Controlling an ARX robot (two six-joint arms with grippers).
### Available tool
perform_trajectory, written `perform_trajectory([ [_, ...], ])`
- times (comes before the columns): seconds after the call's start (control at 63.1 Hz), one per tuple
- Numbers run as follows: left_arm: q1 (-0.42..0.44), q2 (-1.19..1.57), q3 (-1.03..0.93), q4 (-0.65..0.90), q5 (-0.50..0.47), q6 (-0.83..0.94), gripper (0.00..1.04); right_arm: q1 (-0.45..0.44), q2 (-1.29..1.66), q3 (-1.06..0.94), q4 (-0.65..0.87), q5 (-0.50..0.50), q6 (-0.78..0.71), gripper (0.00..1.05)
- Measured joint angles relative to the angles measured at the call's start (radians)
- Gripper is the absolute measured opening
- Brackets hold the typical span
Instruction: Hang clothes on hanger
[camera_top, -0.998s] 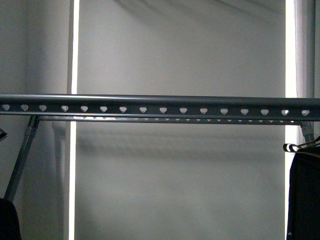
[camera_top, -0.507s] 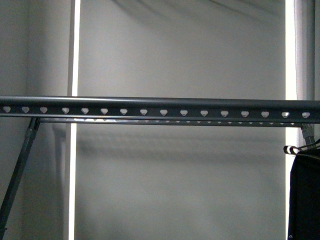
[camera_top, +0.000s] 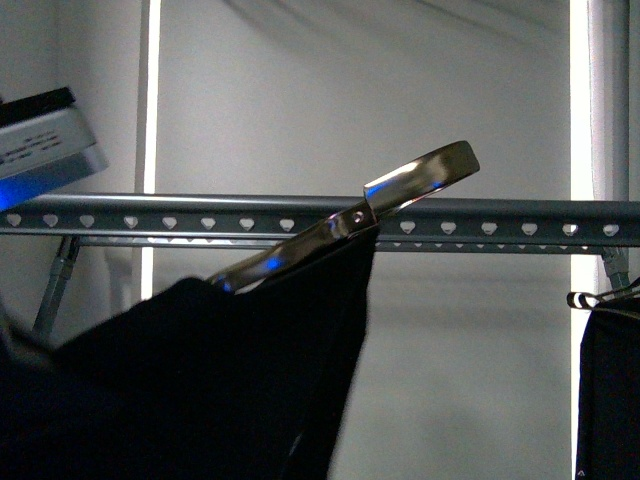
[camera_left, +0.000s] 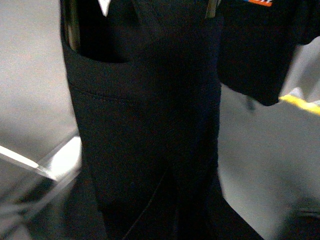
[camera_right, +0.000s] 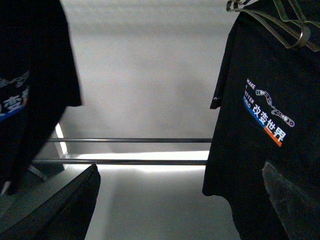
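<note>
The clothes (camera_top: 200, 380), a black T-shirt on a metal clothes hanger, rise from the lower left of the front view. The metal hook (camera_top: 420, 178) is in front of the hanger (camera_top: 500, 218), the long dark-grey rail with heart-shaped holes, and slightly above it. My left gripper is shut on the clothes, and its jaws are hidden under black cloth (camera_left: 145, 130) in the left wrist view. An orange strip (camera_left: 260, 2) shows at that view's edge. My right gripper (camera_right: 180, 210) is open and empty. The clothes also show blurred in the right wrist view (camera_right: 30, 90).
Another black printed T-shirt (camera_right: 260, 120) hangs on a wire hanger (camera_right: 280, 20) close to my right gripper. A black garment (camera_top: 610, 390) hangs at the rail's far right. My left arm's grey housing (camera_top: 45, 140) is at the upper left. Two lower bars (camera_right: 130, 140) cross behind.
The clothes and the metal hook have come up into the front view from the lower left, up to the rail. My left arm's housing has appeared at the upper left.
</note>
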Motion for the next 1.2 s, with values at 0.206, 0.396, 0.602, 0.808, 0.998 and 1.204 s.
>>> perform_trajectory([
  [0.206, 0.035, 0.166, 0.131, 0.106, 0.024, 0.434, 0.05, 0.0, 0.0, 0.0, 0.0, 0.0, 0.0, 0.97],
  [0.396, -0.027, 0.264, 0.214, 0.159, 0.023, 0.716, 0.05, 0.0, 0.0, 0.0, 0.0, 0.0, 0.0, 0.97],
  [0.602, -0.096, 0.354, 0.268, 0.248, 0.004, 0.848, 0.05, 0.0, 0.0, 0.0, 0.0, 0.0, 0.0, 0.97],
  [0.808, -0.098, 0.36, 0.268, 0.248, 0.002, 0.878, 0.05, 0.0, 0.0, 0.0, 0.0, 0.0, 0.0, 0.97],
  [0.998, -0.093, 0.36, 0.268, 0.248, -0.006, 0.888, 0.05, -0.256, 0.222, 0.102, -0.06, -0.546, 0.108, 0.97],
  [1.204, -0.095, 0.36, 0.269, 0.248, -0.003, 0.894, 0.05, -0.493, 0.522, 0.263, 0.277, -0.813, -0.085, 0.97],
])
